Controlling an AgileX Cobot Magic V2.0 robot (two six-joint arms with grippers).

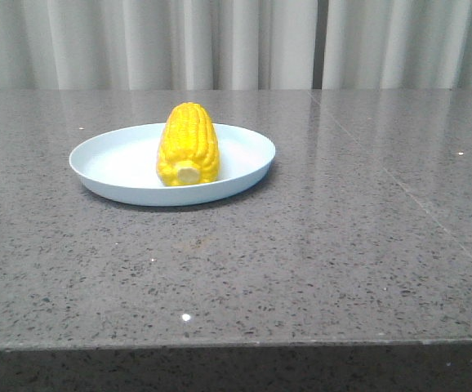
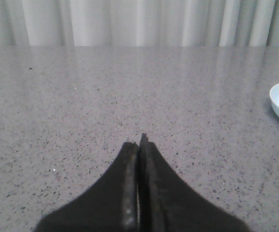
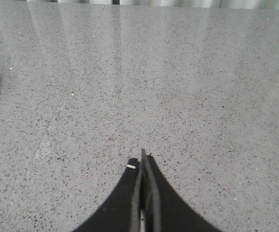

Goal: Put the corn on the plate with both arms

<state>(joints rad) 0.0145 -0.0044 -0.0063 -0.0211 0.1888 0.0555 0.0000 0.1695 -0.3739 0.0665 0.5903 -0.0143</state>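
1. Nearest to me, low in each wrist view: the left gripper (image 2: 140,145) has its jaws pressed together on nothing, and the right gripper (image 3: 143,159) likewise. Both sit over bare grey speckled table (image 1: 318,269).
2. Neither arm shows in the front view; I judge both clear of the work, the left still moving.
3. Step in hand, by my judgement: placement looks complete. To finish well I would keep both arms low and away, and make no sweep toward the plate that could nudge its rim.
4. Further back, left of centre in the front view: the plate (image 1: 113,163), pale blue, shallow, flat on the table.
5. On it lies the corn (image 1: 189,143), bright yellow, kernel rows intact, pale stub end facing the camera, inside the rim.
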